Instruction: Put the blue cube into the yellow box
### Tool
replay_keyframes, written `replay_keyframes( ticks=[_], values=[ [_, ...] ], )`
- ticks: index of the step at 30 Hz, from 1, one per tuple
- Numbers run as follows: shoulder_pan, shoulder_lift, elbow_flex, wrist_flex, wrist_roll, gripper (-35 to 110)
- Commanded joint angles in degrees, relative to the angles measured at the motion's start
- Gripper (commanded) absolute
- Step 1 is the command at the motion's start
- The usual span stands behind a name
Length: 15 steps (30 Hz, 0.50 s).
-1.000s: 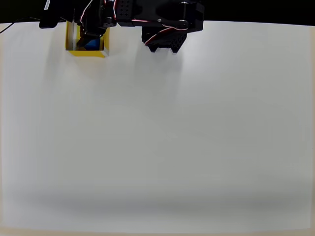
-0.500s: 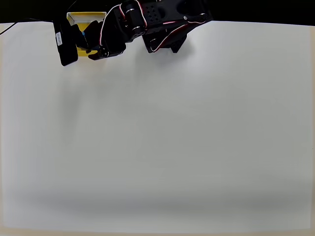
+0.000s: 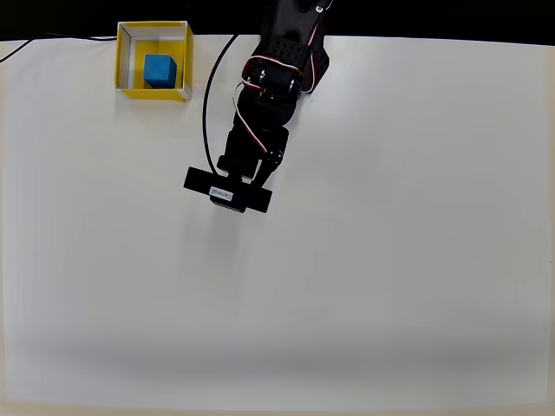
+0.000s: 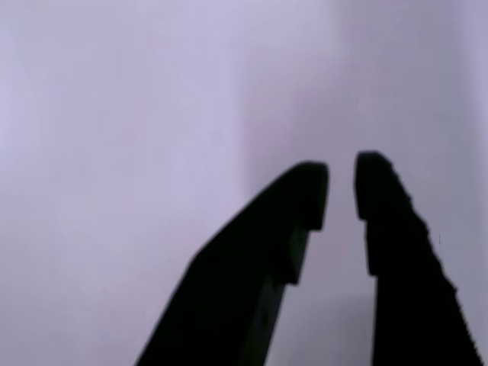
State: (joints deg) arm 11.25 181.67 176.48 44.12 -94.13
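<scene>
The blue cube lies inside the yellow box at the table's far left edge in the overhead view, resting on the box floor with nothing touching it. My gripper hangs over bare table well to the right of the box and nearer the front, clear of both. In the wrist view the gripper shows two dark fingers standing a narrow gap apart, with nothing between them and only the pale tabletop behind.
The black arm reaches down from the top edge to the gripper. A thin black cable runs along the table's far left edge. White tabletop spreads to the right and front.
The arm has swung away from the box, down and to the right, over bare table. The blue cube stays behind in the yellow box, now uncovered.
</scene>
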Motion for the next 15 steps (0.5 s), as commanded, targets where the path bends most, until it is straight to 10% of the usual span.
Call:
replay_keyframes(
  ticks=[1,15],
  values=[
    [-3.34,5.98,3.60,1.32,-0.79,0],
    [-11.07,9.93,3.69,33.75,0.97,0]
  ],
)
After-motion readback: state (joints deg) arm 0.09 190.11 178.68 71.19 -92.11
